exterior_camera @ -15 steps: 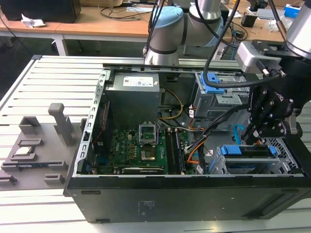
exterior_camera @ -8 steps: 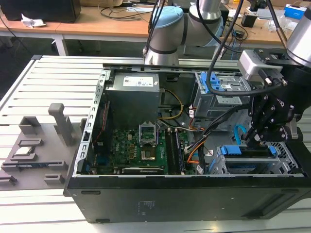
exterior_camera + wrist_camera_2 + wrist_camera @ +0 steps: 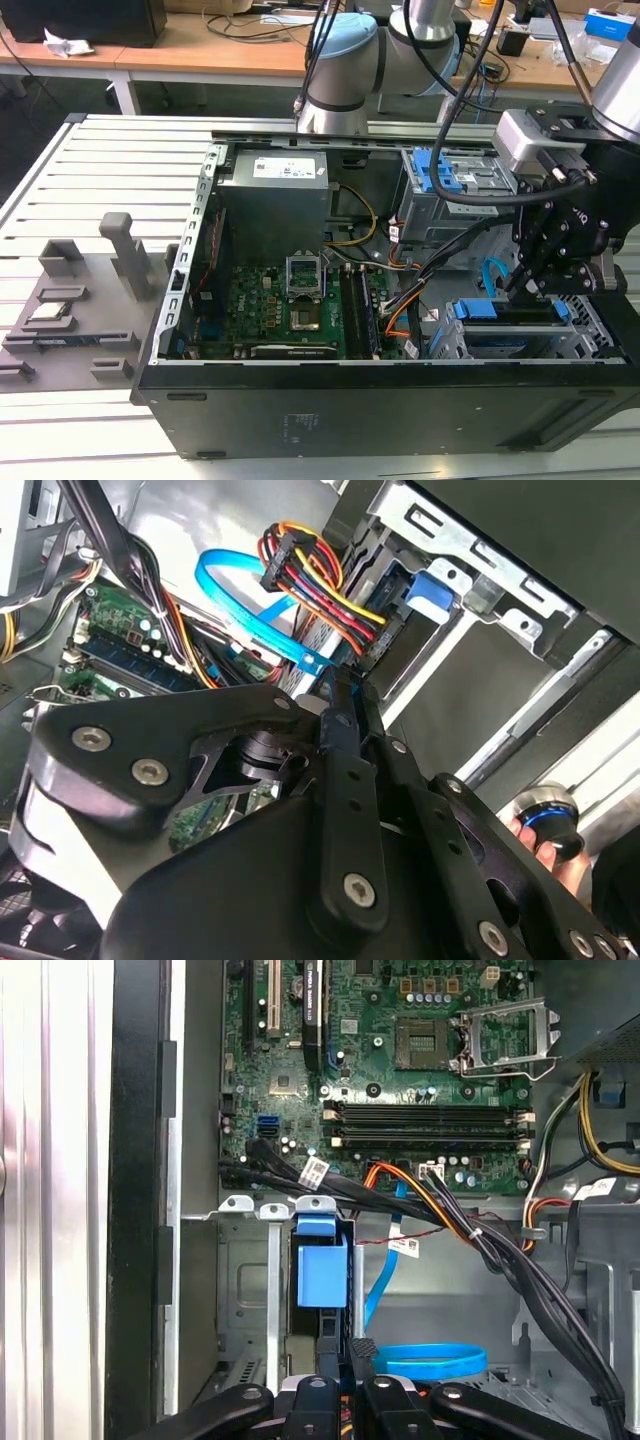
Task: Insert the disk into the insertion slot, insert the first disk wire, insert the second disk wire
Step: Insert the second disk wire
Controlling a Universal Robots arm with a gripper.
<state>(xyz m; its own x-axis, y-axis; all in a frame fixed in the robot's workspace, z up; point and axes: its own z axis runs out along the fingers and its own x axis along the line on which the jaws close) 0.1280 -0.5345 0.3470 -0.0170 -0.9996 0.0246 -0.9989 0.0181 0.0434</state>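
Disk (image 3: 505, 312) seated in the insertion slot (image 3: 592, 335) at the exterior view's right, blue carrier frame showing; your gripper (image 3: 526, 290) just above it, fingers (image 3: 338, 730) pinched narrow on the end of the blue disk wire (image 3: 240, 590); red-yellow-black wire bundle (image 3: 320, 575) just beside, inside the open computer case (image 3: 300, 410).

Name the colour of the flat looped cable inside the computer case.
Bright blue; the flat looped cable shows best in the first wrist view.
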